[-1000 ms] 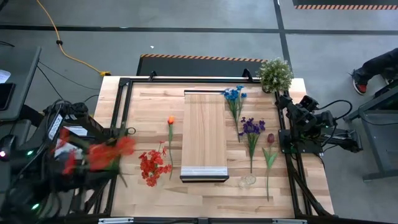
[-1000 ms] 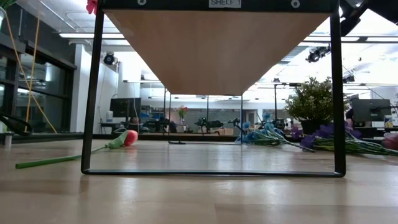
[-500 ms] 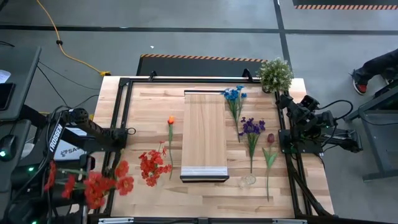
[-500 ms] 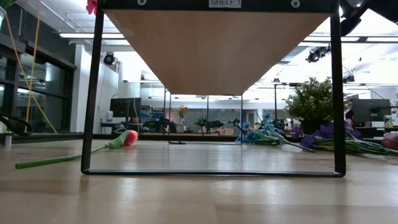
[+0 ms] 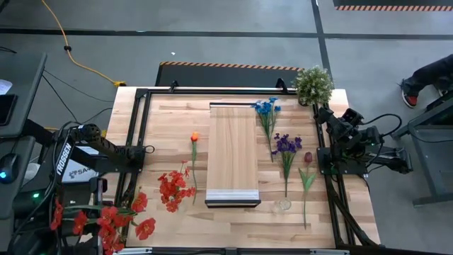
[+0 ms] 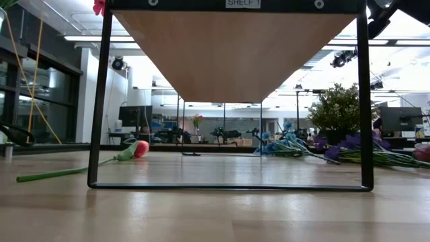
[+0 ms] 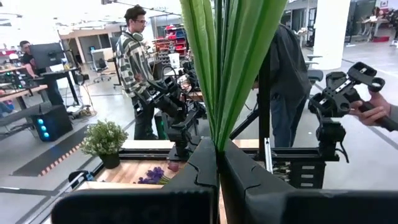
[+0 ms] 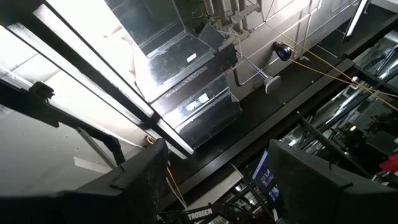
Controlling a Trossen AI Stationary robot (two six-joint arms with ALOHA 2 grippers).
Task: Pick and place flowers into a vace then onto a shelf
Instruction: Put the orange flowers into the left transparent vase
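High view: left gripper point(image 7: 219, 163), fingers closed on green stems of a red flower bunch point(image 5: 106, 223), hung off the bench's point(image 5: 177, 223) near left corner. Right gripper point(image 8: 217, 177) parked at the right edge, fingers apart, empty. Other flowers point(image 5: 283, 145) lay beside the raised shelf point(image 5: 232, 152).

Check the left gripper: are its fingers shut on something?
Shut on the green stems: the left gripper has its fingers pressed together around them.
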